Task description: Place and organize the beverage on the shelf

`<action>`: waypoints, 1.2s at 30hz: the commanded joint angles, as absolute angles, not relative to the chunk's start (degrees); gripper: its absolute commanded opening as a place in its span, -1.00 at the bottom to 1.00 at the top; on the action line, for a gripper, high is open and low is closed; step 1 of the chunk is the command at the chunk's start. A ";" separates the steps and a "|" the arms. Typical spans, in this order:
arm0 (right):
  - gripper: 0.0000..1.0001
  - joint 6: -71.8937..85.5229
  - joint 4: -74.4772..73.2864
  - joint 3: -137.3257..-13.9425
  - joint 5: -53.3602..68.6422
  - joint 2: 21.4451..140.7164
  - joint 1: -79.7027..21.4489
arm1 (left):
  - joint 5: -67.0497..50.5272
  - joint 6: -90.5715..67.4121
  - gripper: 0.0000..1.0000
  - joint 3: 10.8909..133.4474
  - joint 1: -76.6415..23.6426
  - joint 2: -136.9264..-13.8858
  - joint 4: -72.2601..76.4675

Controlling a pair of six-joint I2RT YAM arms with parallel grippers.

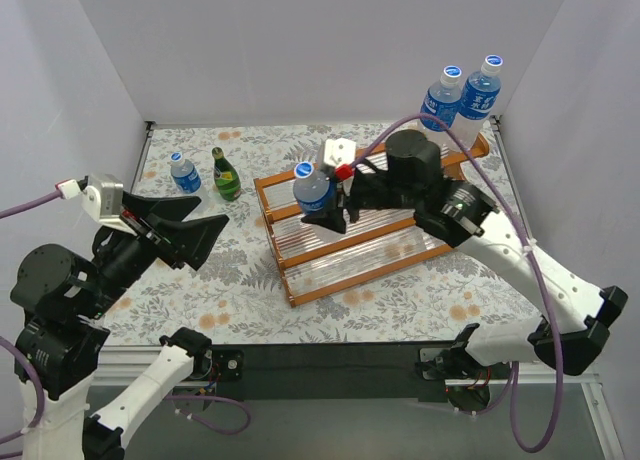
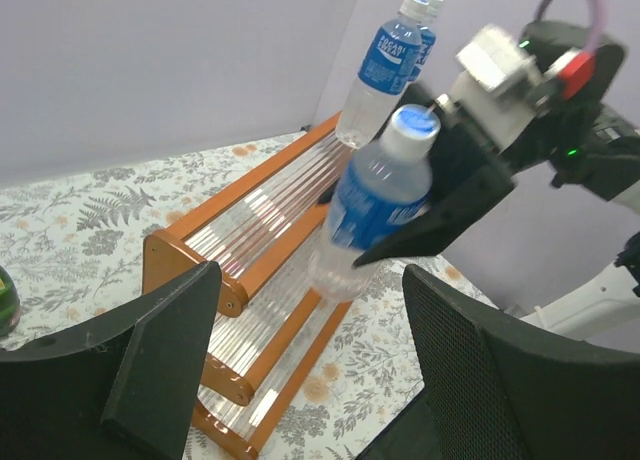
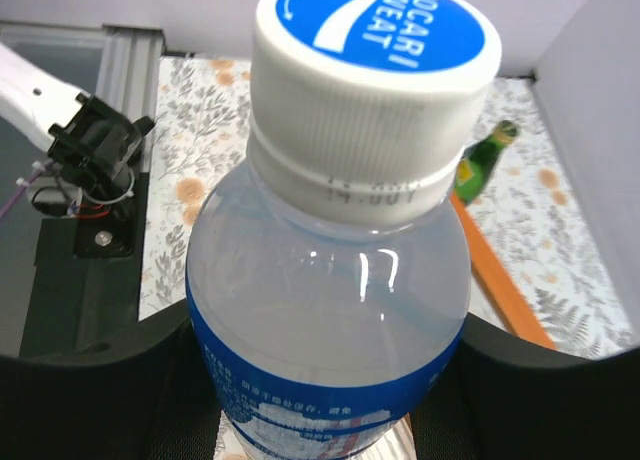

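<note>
Right tool [image 1: 322, 215] clenched on a Pocari Sweat bottle [image 1: 313, 188] over the shelf [image 1: 290, 270] left end, its base hidden and contact unclear. Left tool [image 1: 212, 212] spread, empty. Clear bottles, four: one held, a far-right pair [image 1: 441, 97] with bases hidden behind the arm, and a small clear bottle [image 1: 184, 172] on the worktop [image 1: 230, 290] beside one green bottle [image 1: 226, 176].

The left arm [image 1: 150, 380] is showing glossy white shell links between chunky black cylindrical joint housings [image 1: 45, 278]. A small white camera block [image 1: 102, 194] is sitting at its wrist, and a thin purple cable [image 1: 30, 206] with a red-and-white plug is trailing from it. The left gripper [image 1: 213, 212] is showing two broad, wedge-shaped matte black fingers [image 2: 500, 370], one carrying a finely dimpled inner face.

The right arm [image 1: 560, 280] is wearing the same white shells, with a fat black drum-shaped motor [image 1: 413, 158], a red connector [image 1: 345, 170] beside its own white block, and a long purple cable looping around it. A tiny green light [image 2: 572, 152] is glowing on its black wrist. The right gripper [image 1: 325, 218] is showing angular black fingers.
</note>
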State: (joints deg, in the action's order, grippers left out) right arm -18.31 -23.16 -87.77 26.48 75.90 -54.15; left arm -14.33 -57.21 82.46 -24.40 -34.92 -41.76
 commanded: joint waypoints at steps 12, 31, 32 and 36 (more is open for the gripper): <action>-0.97 -18.11 -13.36 -91.85 7.84 62.67 -44.91 | -11.69 -58.97 0.45 74.01 -24.61 -32.70 -38.41; -0.97 -15.12 11.15 -75.59 -19.94 60.20 -44.82 | -10.11 -60.64 0.45 70.66 -24.61 -29.27 -40.34; -0.97 -15.29 11.86 -75.41 -21.34 60.64 -44.82 | -10.11 -60.64 0.45 70.58 -24.61 -29.27 -40.52; -0.97 -15.03 13.36 -75.32 -23.46 61.87 -44.21 | -9.84 -60.29 0.45 70.58 -24.61 -29.00 -40.78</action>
